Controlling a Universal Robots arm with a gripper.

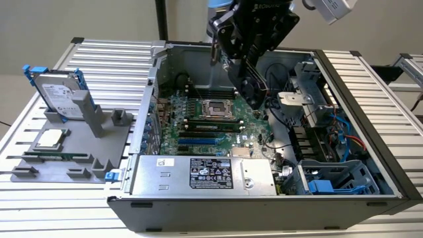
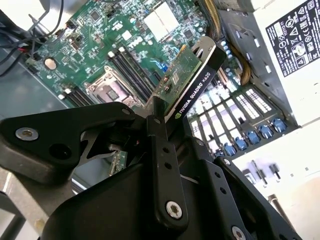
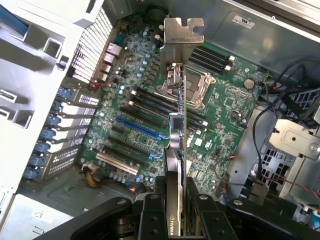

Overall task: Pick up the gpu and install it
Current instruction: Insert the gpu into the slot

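Open computer case (image 1: 264, 213), motherboard (image 3: 225, 102) exposed inside. The gripper (image 3: 177, 210) hangs over the board, fingers clamped on the gpu (image 3: 178, 145), held edge-on clear of the slots. The fingers hide the card's near end; silver bracket (image 3: 183, 31) at the far end.

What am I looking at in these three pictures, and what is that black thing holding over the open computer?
This is one robot arm working above an open computer case on a slatted table. The exterior view looks at the whole scene from off the arm. Both wrist views ride on the arm and look past its black end effector at the green motherboard. The end effector is shut on the gpu, a thin card with a silver bracket, held above the motherboard, not seated. At the exterior view's left, a grey stand holds a hard drive in a blue frame and a processor chip.
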